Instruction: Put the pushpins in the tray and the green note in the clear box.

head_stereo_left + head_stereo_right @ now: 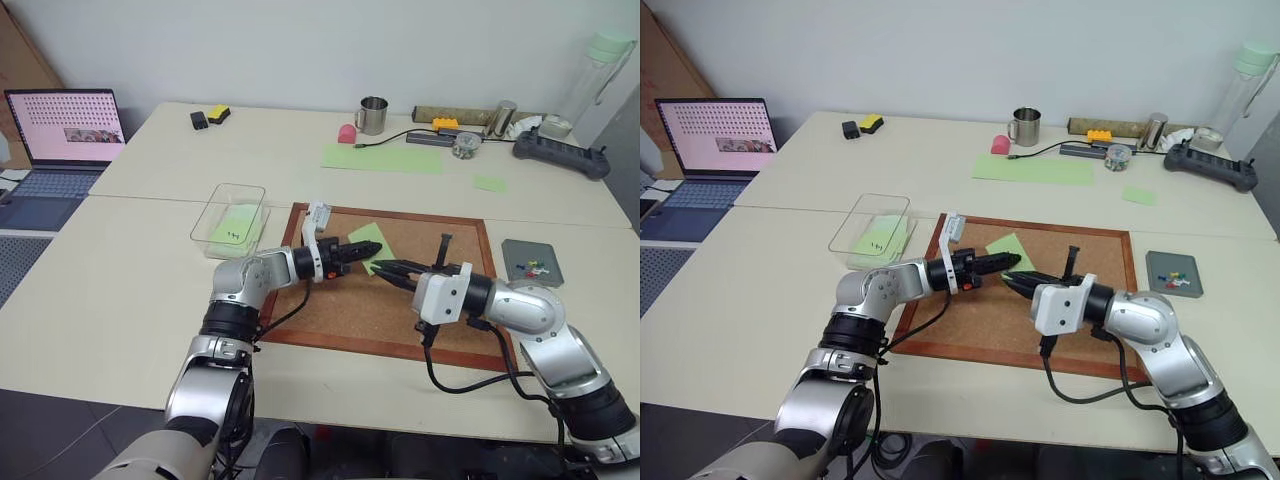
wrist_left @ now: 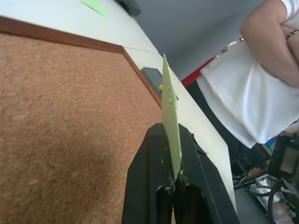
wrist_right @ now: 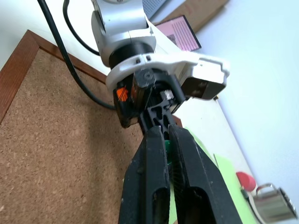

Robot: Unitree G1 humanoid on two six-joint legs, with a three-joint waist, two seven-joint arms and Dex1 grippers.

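Observation:
The green note (image 1: pixel 366 238) stands tilted above the corkboard (image 1: pixel 400 310). My left gripper (image 1: pixel 373 250) is shut on the note's near corner, and the paper (image 2: pixel 169 107) shows edge-on between its fingers (image 2: pixel 149 186). My right gripper (image 1: pixel 381 267) sits tip to tip with the left one, just below the note. It is shut, with a small dark-green pushpin (image 3: pixel 167 148) pinched between its fingers. The grey tray (image 1: pixel 520 250) lies right of the board and holds several pushpins (image 1: pixel 530 268). The clear box (image 1: pixel 240 188) stands left of the board with a marked green note in it.
At the far left stands a laptop (image 1: pixel 70 130). A metal mug (image 1: pixel 372 115), a long pale-green sheet (image 1: pixel 385 157), a small green note (image 1: pixel 490 184) and a black controller (image 1: pixel 560 155) lie on the far table. A person (image 2: pixel 261 70) stands beyond the table's right side.

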